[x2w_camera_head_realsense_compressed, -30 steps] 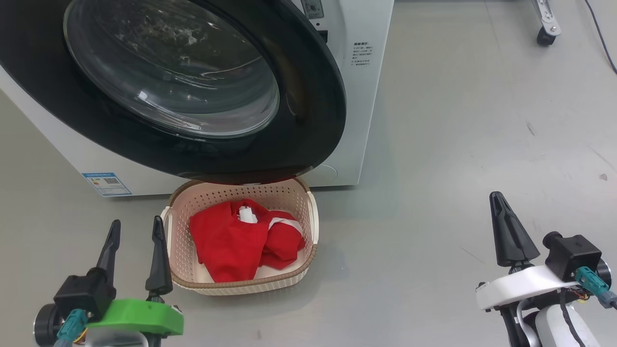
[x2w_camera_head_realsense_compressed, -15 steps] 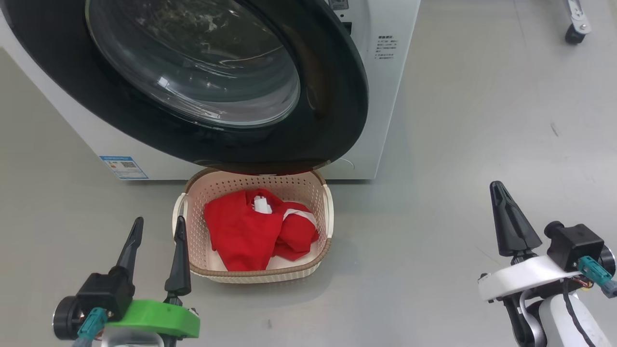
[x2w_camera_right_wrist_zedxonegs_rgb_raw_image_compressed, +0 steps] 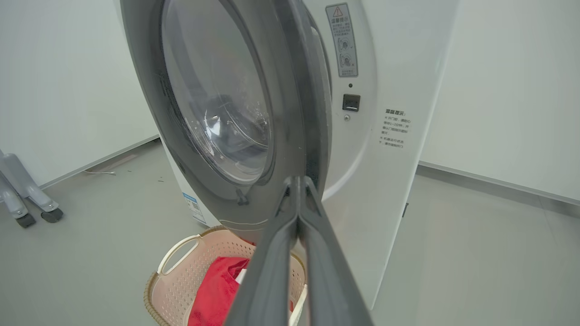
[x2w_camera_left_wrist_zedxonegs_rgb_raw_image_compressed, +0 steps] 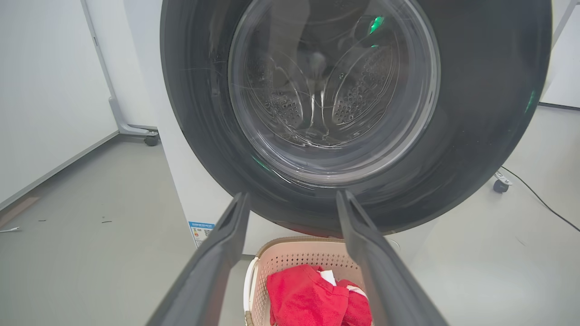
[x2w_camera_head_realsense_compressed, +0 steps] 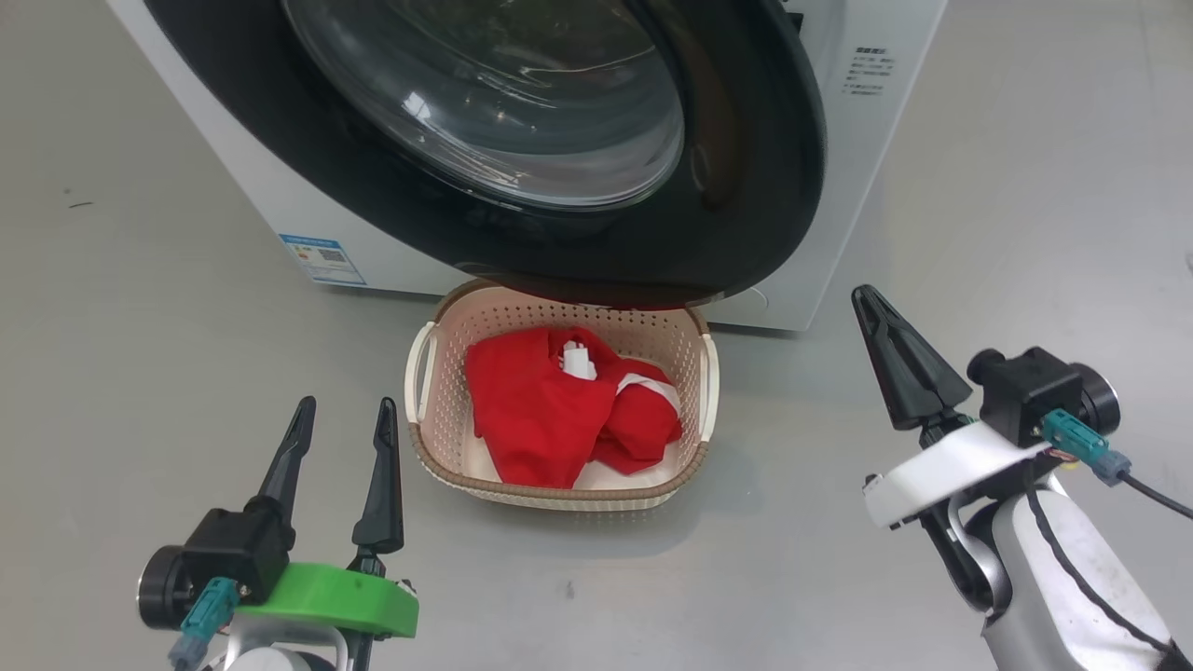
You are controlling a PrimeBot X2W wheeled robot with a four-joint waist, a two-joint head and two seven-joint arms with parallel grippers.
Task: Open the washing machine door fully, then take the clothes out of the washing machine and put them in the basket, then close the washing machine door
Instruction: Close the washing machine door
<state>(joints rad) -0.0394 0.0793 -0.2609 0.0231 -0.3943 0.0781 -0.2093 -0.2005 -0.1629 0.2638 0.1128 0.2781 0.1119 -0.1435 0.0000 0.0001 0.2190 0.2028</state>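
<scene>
Clothes [x2w_camera_head_realsense_compressed: 541, 419] of bright red soft fabric lie in the small cream perforated basket [x2w_camera_head_realsense_compressed: 559, 492] below the ajar glossy black round door [x2w_camera_head_realsense_compressed: 764, 186], so I would press its free edge slowly home with my closed right pincer [x2w_camera_head_realsense_compressed: 864, 300], keeping the left pincer [x2w_camera_head_realsense_compressed: 347, 410], fingers apart, away.

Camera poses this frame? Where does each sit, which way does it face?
Head: high on the robot, looking forward and down at the washing machine door and the basket holding the clothes; open left gripper lower left, shut right gripper lower right.
Left wrist: low, facing the door glass head-on; its two spread fingers rise from the bottom edge.
Right wrist: low, at the door's side, seeing it obliquely against the washing machine; its closed fingers rise centrally.
Shared: both wrist views show door, basket and clothes.
</scene>
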